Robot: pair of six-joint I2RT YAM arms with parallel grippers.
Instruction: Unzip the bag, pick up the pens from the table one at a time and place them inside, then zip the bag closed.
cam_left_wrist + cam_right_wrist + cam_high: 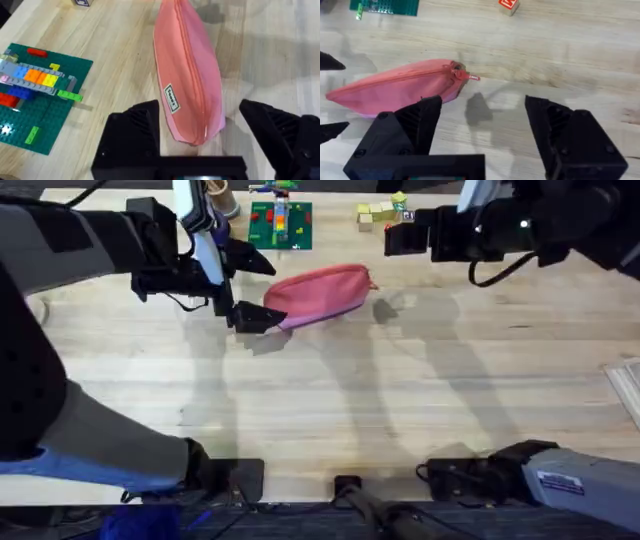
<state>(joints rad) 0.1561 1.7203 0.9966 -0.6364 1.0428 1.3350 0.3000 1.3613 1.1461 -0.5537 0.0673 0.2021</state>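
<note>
Robot lab bench — butcher-block table [330, 410], brick plate [281, 225], toy blocks [378, 215]

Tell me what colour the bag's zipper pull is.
Pink-red, matching the bag; the zipper pull shows best in the right wrist view.

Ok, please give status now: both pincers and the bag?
Left pincer open around bag end. Right pincer open, empty, near zipper pull. Bag zipped shut on table.

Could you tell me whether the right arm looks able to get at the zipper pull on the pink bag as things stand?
Probably yes. The zipper pull sticks out of the bag's end facing the right gripper, which hangs open above bare table beside it. The left gripper straddles the opposite end, so nothing blocks the way.
</note>
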